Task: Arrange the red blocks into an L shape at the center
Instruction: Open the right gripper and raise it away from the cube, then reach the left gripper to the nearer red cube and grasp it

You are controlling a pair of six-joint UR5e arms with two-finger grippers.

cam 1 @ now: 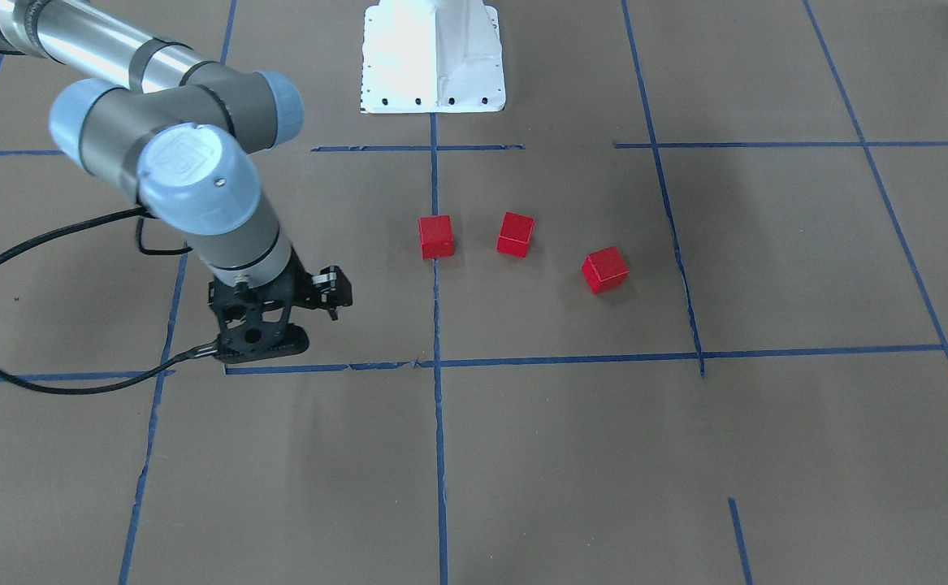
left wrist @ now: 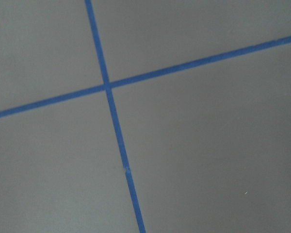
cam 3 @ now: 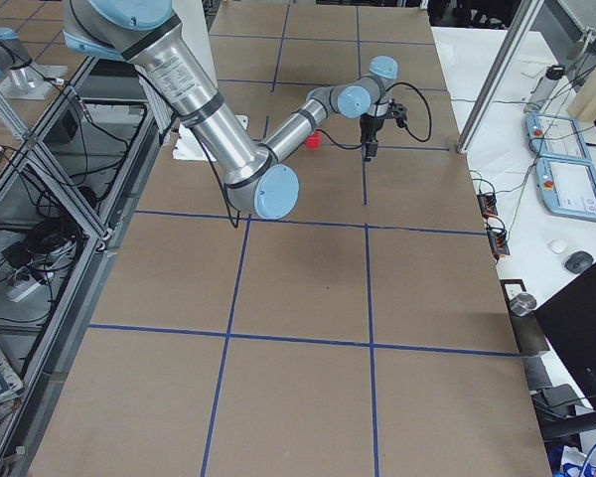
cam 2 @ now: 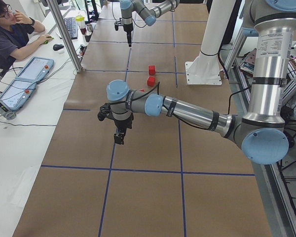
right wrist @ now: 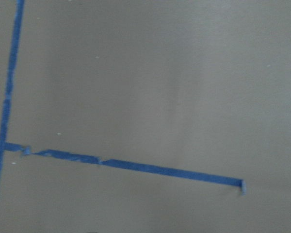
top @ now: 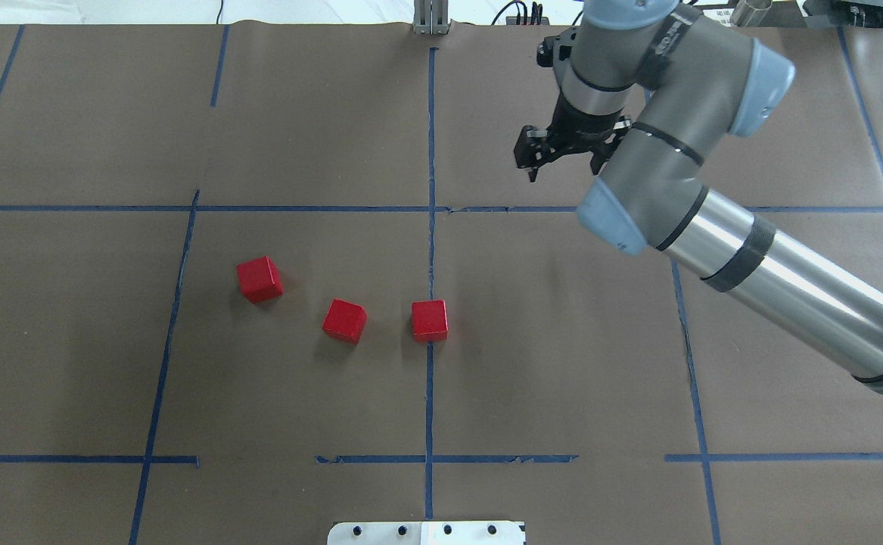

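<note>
Overhead exterior view gives you the best read. One of the red blocks (top: 430,320) sits on the long blue tape line (top: 430,136), roughly midway between the two crosswise lines, so it is about at the center (top: 430,363) already. A second block (top: 344,320) lies near it at 9 o'clock, turned off square. The third block (top: 259,278) is farther out toward 10 o'clock. All three are apart and rest on the bench (top: 562,341).

Your right claw (top: 562,151) hangs at about 1 o'clock from the center block, well apart and past the far crosswise line. It carries nothing, and its jaws stand wide open. Your left claw (cam 2: 119,139) shows clearly only from the side, so its opening cannot be judged.

No block is gripped yet, so I judge the task barely begun. Treat the center block as the corner and leave it alone. Go for the turned block first, and match your wrist to its faces before you close, or it may twist. Set it down touching the corner block at 9 o'clock. Then place the third at 12 or 6 o'clock of the corner block, lowering gently so you don't nudge the others.
</note>
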